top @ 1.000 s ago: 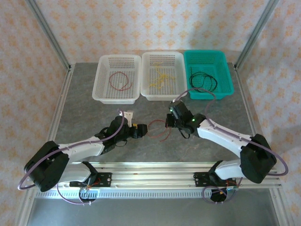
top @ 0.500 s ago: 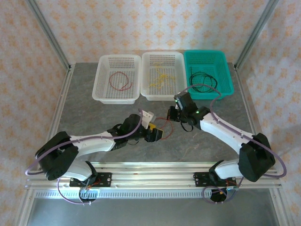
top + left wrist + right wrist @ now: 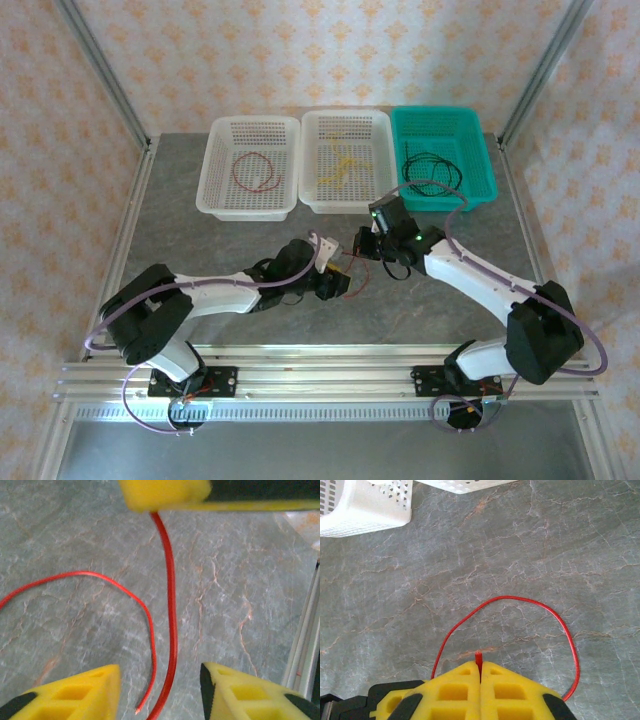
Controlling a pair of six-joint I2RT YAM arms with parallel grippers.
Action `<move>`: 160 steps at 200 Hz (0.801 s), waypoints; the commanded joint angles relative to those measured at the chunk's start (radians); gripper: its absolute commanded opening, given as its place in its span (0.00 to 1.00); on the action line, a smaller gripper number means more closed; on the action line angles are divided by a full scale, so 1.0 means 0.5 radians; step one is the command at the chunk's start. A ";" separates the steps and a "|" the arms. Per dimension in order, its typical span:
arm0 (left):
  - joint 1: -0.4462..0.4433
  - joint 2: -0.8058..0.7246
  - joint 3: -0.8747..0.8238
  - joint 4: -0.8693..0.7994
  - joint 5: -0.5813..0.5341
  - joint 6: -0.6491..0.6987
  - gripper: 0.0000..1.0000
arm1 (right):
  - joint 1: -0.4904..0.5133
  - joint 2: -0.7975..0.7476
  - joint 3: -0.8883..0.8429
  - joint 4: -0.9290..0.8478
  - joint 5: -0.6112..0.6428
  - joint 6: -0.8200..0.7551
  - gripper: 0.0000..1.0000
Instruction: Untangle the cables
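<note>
One red cable (image 3: pixel 171 600) hangs from my right gripper between the two arms, looping over the stone (image 3: pixel 520 598). My right gripper (image 3: pixel 480 664) is shut on one end of it, a short red stub sticking out between the pads. That gripper's yellow pad (image 3: pixel 165 492) shows at the top of the left wrist view, the cable hanging from it. My left gripper (image 3: pixel 160 674) is open, with the cable and its free tip between the yellow fingers, touching neither. In the top view both grippers (image 3: pixel 335 283) (image 3: pixel 365 246) meet mid-table.
Three baskets stand in a row at the back: a white one (image 3: pixel 215 195) with a red coil (image 3: pixel 255 170), a white one (image 3: pixel 312 195) with a yellow cable (image 3: pixel 340 167), a teal one (image 3: pixel 485 190) with a black coil (image 3: pixel 430 172). A metal rail (image 3: pixel 305 640) runs beside the left gripper.
My left arm has swung right up to the right gripper and its jaws have narrowed around the red cable. The right gripper shifted slightly back, still holding the cable end.
</note>
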 commanded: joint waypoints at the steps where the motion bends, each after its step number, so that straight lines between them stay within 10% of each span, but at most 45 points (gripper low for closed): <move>1: -0.012 0.040 0.073 0.050 -0.004 0.048 0.34 | -0.008 -0.009 -0.018 0.016 -0.006 0.009 0.00; 95: -0.012 -0.051 0.065 0.022 -0.027 0.067 0.00 | -0.014 -0.083 -0.038 0.078 0.112 0.005 0.00; 160: 0.001 -0.288 0.163 -0.138 -0.195 0.050 0.00 | -0.011 -0.360 -0.078 0.091 0.571 0.008 0.61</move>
